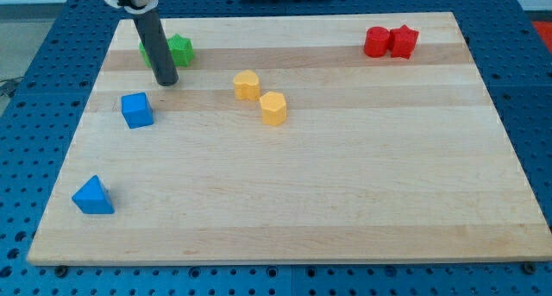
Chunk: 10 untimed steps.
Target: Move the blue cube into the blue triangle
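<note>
The blue cube (136, 110) sits on the wooden board (345, 184) at the view's left, upper half. The blue triangle (93, 196) lies near the board's bottom left corner, well below the cube and a little to its left. My dark rod comes down from the view's top left. My tip (166, 81) rests on the board just above and to the right of the blue cube, with a small gap between them.
Two green blocks (177, 50) sit behind the rod at the top left, partly hidden by it. Two yellow blocks (247, 85) (273, 108) lie near the middle top. Two red blocks (390, 41) touch each other at the top right.
</note>
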Each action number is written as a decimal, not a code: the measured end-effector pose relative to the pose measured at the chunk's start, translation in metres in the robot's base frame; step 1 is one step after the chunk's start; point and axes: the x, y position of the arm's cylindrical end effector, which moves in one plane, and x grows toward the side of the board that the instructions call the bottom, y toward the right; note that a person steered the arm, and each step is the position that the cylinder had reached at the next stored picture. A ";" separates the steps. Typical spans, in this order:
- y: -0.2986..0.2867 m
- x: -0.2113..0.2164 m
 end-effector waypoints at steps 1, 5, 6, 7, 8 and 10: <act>-0.012 0.000; -0.044 0.089; -0.044 0.114; -0.044 0.116; -0.044 0.086; 0.003 0.081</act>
